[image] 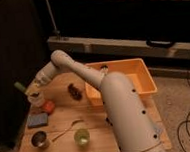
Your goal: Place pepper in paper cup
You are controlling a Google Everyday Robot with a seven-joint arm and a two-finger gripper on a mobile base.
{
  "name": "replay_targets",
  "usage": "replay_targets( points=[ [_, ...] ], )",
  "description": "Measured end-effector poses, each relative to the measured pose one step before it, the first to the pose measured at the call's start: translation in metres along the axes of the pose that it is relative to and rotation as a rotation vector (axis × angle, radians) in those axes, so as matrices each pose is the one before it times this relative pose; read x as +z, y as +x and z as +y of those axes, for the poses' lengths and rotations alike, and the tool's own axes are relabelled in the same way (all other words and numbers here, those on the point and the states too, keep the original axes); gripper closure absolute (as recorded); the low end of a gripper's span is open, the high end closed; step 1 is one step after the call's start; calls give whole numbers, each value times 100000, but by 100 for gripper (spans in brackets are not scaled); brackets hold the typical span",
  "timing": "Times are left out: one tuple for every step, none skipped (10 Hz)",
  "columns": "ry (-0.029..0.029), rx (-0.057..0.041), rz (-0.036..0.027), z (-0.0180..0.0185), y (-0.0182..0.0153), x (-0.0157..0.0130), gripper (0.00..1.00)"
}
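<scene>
The white paper cup [36, 99] stands at the left side of the wooden table [92, 116]. The pepper [21, 87] is a small green piece, just above and left of the cup's rim. My gripper [29, 88] is at the end of the white arm, directly over the cup, opening to let go of the pepper. The pepper's lower end is hidden behind the gripper and the cup's rim.
An orange-red ball [49, 106] lies beside the cup. A dark reddish-brown lump [75, 91], a blue sponge [37, 119], a metal cup [40, 139], a translucent green cup [82, 137] and a spoon [65, 131] are on the table. An orange bin [133, 74] stands at the right.
</scene>
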Motion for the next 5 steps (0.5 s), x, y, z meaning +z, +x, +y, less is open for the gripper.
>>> replay_targets(
  points=[
    [-753,207,95,-42,191,224,44],
    [-515,-225,2,-41,106,166,35],
    [-518,-365,66,-11,122,137,25],
    [-355,-457,130,21,110,106,21],
    [-194,-324,18,-30,194,115,20]
  ],
)
